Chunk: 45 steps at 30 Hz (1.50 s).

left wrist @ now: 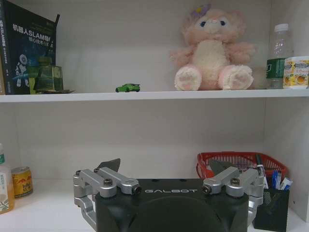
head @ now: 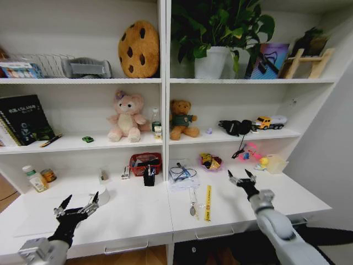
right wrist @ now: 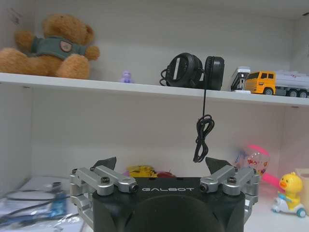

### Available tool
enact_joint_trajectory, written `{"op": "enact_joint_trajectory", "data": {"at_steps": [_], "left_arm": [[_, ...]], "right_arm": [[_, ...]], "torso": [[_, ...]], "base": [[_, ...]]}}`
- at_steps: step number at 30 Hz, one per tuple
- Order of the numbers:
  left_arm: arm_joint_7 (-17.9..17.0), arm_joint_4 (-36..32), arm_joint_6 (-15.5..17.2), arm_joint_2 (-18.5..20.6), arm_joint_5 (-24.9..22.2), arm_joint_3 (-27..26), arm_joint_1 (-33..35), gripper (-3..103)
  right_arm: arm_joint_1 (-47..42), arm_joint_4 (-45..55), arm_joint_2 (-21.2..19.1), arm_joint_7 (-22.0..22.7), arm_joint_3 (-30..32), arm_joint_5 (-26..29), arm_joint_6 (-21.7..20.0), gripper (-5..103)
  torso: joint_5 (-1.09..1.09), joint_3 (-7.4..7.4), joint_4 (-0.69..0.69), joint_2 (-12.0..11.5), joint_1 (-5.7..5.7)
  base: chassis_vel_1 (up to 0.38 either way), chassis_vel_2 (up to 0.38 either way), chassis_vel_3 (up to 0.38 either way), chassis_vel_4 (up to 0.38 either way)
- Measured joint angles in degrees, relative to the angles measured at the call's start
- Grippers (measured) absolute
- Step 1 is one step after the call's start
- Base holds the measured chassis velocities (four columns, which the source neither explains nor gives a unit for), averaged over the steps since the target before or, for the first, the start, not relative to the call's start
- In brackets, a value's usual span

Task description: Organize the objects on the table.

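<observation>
- Low on the left, the left gripper (head: pixel 77 202) hangs with its fingers spread apart, holding nothing, above the front of the white table (head: pixel 138 215); its arm rises from the near left corner.
- Opposite, the right gripper (head: pixel 241 176) also stands spread and bare, its arm reaching up from the near right over the tabletop.
- Between them lie a yellow ruler (head: pixel 208 202) and a spoon (head: pixel 192 203).
- Farther back sit a red basket (head: pixel 144 162) and a black pen holder (head: pixel 149 177).
- Up on the shelf, the tiny green toy car (left wrist: pixel 128 88) rests beside a pink plush (left wrist: pixel 212 50).
</observation>
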Motion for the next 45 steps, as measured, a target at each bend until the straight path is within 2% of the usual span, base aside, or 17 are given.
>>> {"op": "enact_joint_trajectory", "data": {"at_steps": [1, 2, 4, 6, 7, 9, 12, 19, 45], "left_arm": [[0.0, 0.0, 0.0, 0.0, 0.0, 0.0, 0.0, 100], [0.0, 0.0, 0.0, 0.0, 0.0, 0.0, 0.0, 100], [0.0, 0.0, 0.0, 0.0, 0.0, 0.0, 0.0, 100], [0.0, 0.0, 0.0, 0.0, 0.0, 0.0, 0.0, 100], [0.0, 0.0, 0.0, 0.0, 0.0, 0.0, 0.0, 100], [0.0, 0.0, 0.0, 0.0, 0.0, 0.0, 0.0, 100], [0.0, 0.0, 0.0, 0.0, 0.0, 0.0, 0.0, 100], [0.0, 0.0, 0.0, 0.0, 0.0, 0.0, 0.0, 100], [0.0, 0.0, 0.0, 0.0, 0.0, 0.0, 0.0, 100]], "right_arm": [[-4.6, 3.5, 2.9, -0.7, 1.1, -1.1, 1.2, 100], [-4.6, 3.5, 2.9, -0.7, 1.1, -1.1, 1.2, 100], [-10.2, 7.4, 8.3, -1.8, 2.0, -3.7, 4.1, 100], [-13.3, 8.9, 11.6, -2.6, 2.0, -6.1, 6.4, 100], [-13.3, 8.9, 11.6, -2.6, 2.0, -6.1, 6.4, 100], [-17.1, 9.9, 14.8, -4.1, 2.0, -9.4, 9.6, 100], [-20.1, 11.0, 16.6, -4.8, 1.8, -12.1, 11.9, 100], [-22.6, 11.8, 17.9, -5.1, 0.1, -15.5, 13.9, 100], [-22.1, 12.0, 18.1, -5.1, -0.7, -16.8, 14.0, 100]], "torso": [[0.0, 0.01, 0.0, 0.0, 0.0], [0.0, 0.01, 0.0, 0.0, 0.0], [0.0, 0.01, -0.02, 0.0, 0.0], [0.0, 0.01, 0.01, 0.0, 0.0], [0.0, 0.01, 0.01, 0.0, 0.0], [0.0, 0.01, 0.0, 0.0, 0.0], [0.01, 0.02, 0.0, 0.0, 0.01], [0.01, 0.02, 0.01, 0.0, 0.01], [0.01, 0.02, 0.0, 0.0, 0.02]], "base": [[0.0, 0.0, 0.0, 0.0], [0.0, 0.0, 0.0, 0.0], [0.0, 0.0, 0.0, 0.0], [0.0, 0.0, 0.0, 0.0], [0.0, 0.0, 0.0, 0.0], [0.0, 0.0, 0.0, 0.0], [0.0, 0.0, 0.0, 0.0], [0.0, 0.0, 0.0, 0.0], [0.0, 0.0, 0.0, 0.0]]}}
